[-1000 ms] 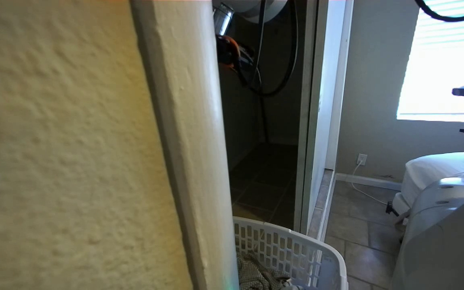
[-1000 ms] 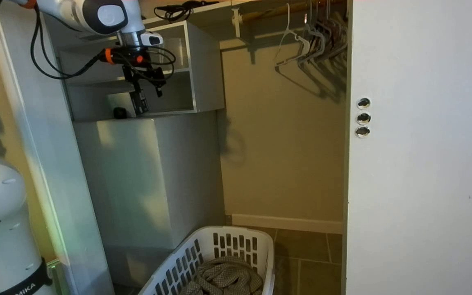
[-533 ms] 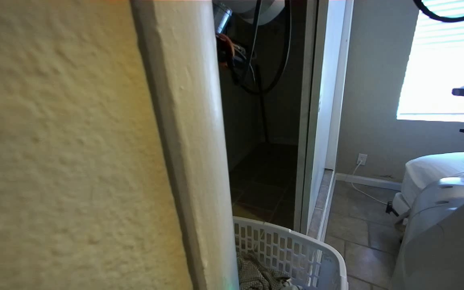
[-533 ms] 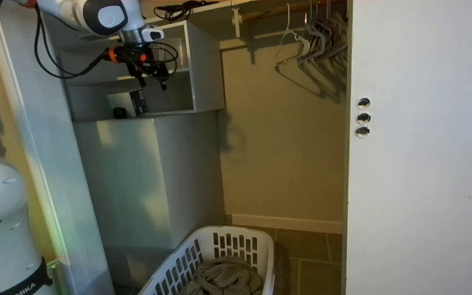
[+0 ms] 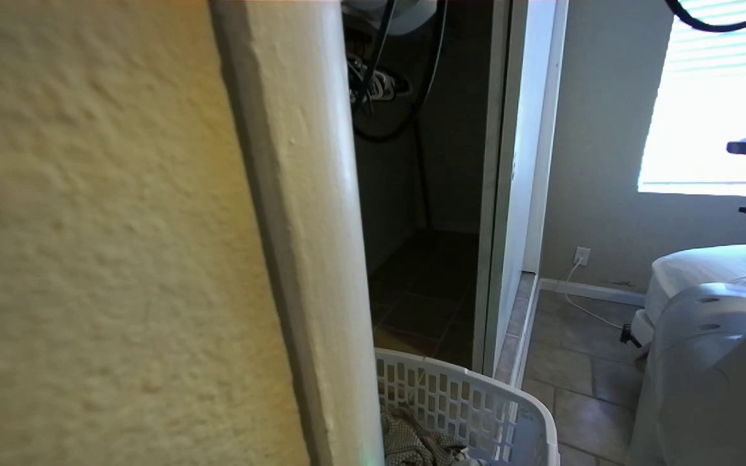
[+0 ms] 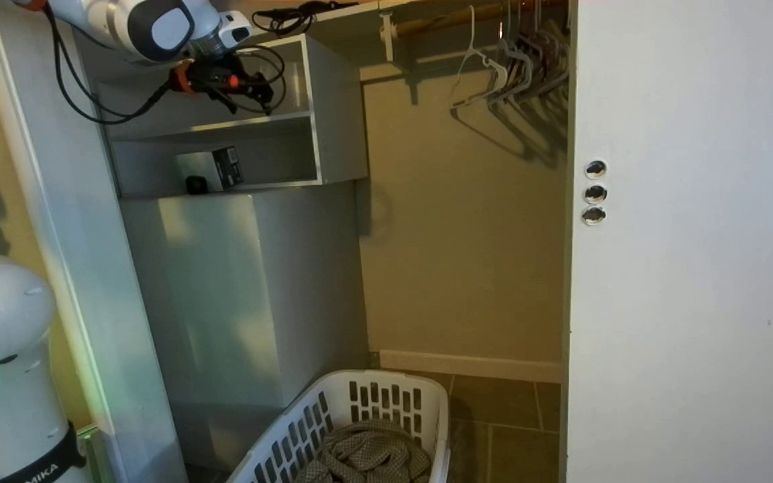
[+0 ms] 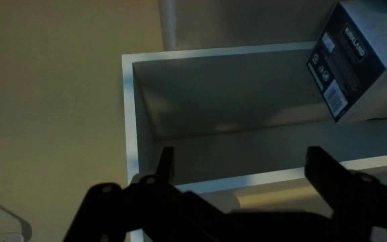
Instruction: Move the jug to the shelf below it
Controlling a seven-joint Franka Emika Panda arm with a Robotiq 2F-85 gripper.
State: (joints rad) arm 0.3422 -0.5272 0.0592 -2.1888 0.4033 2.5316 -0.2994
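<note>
At the right end of the upper shelf (image 6: 289,117), a pale, half-hidden shape is probably the jug (image 6: 294,84). The gripper (image 7: 240,149) has its jaws spread, apparently grasping nothing; best bring it in level, without scraping that shelf, and straddle the jug squarely. Half a second ago the gripper hung lower, pointing more steeply towards the lower shelf (image 6: 282,154).

Dimly lit tan closet wall (image 6: 460,268) over a tiled floor (image 6: 526,451), beside a white door (image 6: 688,282); in an exterior view, a bright window (image 5: 703,110) set in a gray wall (image 5: 603,142).
</note>
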